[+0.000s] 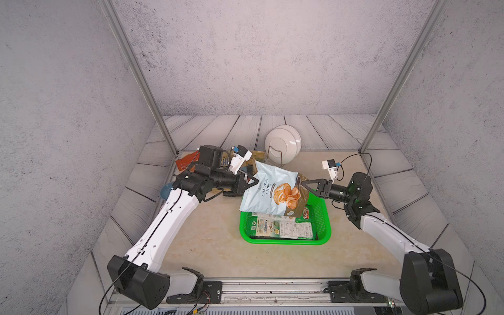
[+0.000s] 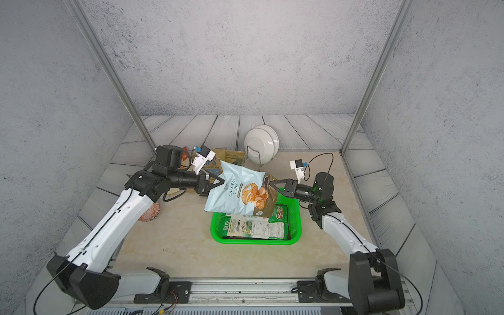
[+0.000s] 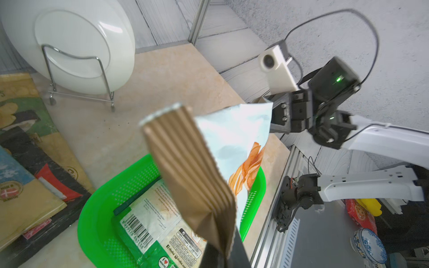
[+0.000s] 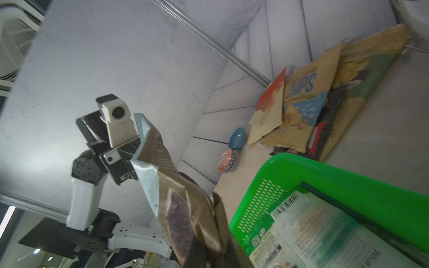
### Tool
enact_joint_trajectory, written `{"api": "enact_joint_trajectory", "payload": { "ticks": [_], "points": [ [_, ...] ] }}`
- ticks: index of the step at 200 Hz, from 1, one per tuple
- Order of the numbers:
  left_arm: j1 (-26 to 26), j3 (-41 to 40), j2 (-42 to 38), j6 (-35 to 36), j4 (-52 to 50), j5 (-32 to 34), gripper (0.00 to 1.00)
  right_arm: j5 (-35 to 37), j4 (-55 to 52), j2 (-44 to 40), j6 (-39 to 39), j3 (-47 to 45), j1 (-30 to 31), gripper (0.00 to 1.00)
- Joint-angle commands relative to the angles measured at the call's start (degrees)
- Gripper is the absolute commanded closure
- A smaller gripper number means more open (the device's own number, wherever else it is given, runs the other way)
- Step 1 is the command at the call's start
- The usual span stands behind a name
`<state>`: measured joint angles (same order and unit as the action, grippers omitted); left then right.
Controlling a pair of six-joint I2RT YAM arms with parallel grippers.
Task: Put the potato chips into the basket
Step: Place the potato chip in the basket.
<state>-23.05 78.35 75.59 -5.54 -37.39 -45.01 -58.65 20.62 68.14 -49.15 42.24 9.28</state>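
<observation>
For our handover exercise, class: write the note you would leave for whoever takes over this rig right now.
Left gripper: shut on one end of the Cassava Chips bag.
Right gripper: shut on its opposite end.
The bag hangs above the basket, not yet in.
Done: a green bag lies in the basket.
To do: lower and release this bag, then move the other bags piled beside the white plates.

A lab robot cell dressed as a kitchen: concrete-print wall panels [image 1: 259, 54] on aluminium posts [image 1: 136, 73], marble-look bench [image 1: 212, 245], left arm [image 1: 169, 221] and right arm [image 1: 390, 231] bolted to a rail [image 1: 272, 289], racked white plates [image 1: 283, 141].
</observation>
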Motion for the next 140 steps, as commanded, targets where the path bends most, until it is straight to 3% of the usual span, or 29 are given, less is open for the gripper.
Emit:
{"api": "enact_joint_trajectory", "payload": {
  "ticks": [1,35,99,140],
  "points": [
    [0.2,-4.3,0.9,3.9,0.8,0.3,0.87,10.4,-34.6,-5.6,23.7,6.5,0.3,1.00],
    [0.2,-10.4,1.7,7.8,3.2,-2.2,0.73,14.8,-42.4,-4.9,26.2,6.8,0.2,1.00],
    [0.2,-14.9,5.2,13.3,4.3,-3.5,0.71,15.7,-45.9,-0.4,28.3,6.0,1.0,1.00],
    [0.2,-13.9,3.8,14.8,2.1,0.3,0.63,16.1,-45.7,2.8,27.8,5.9,2.7,1.00]
  ]
}}
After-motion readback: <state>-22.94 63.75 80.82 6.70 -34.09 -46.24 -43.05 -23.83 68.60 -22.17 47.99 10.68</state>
